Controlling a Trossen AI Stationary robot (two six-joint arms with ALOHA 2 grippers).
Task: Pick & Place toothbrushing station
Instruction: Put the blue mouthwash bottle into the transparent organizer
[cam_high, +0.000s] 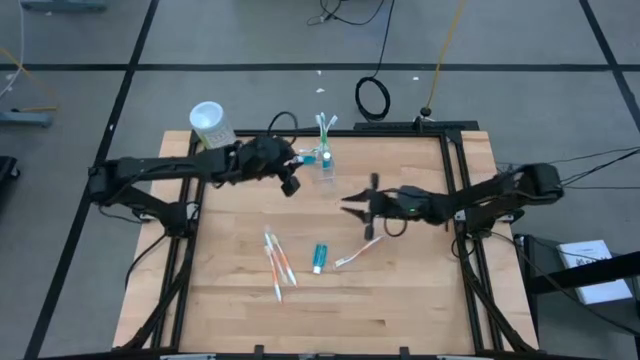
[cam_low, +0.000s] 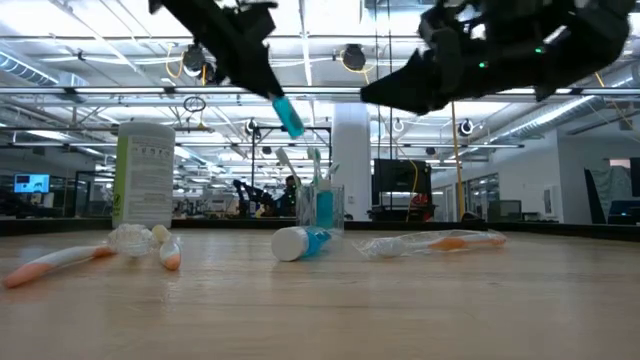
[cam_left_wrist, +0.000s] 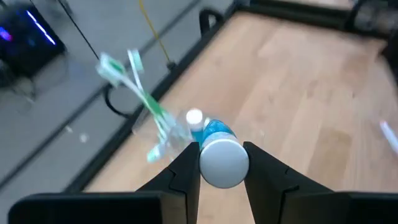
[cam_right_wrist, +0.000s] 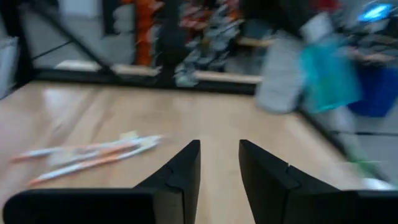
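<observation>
Two left fingers (cam_left_wrist: 186, 171) pinching toothpaste tube (cam_left_wrist: 222, 163)

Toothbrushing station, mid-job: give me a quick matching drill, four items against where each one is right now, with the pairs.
Things:
1. clear cup
2. held toothpaste tube
3. loose toothpaste tube
4. white canister

Places:
A. lying flat mid-table between toothbrushes
B. far left corner of the table
C. between the left gripper's jaws, above the cup
D. far edge of the table, holding green toothbrushes and a tube

Pairs: 1-D, 2-C, 3-A, 4-B. The right gripper hangs empty over mid-table.
</observation>
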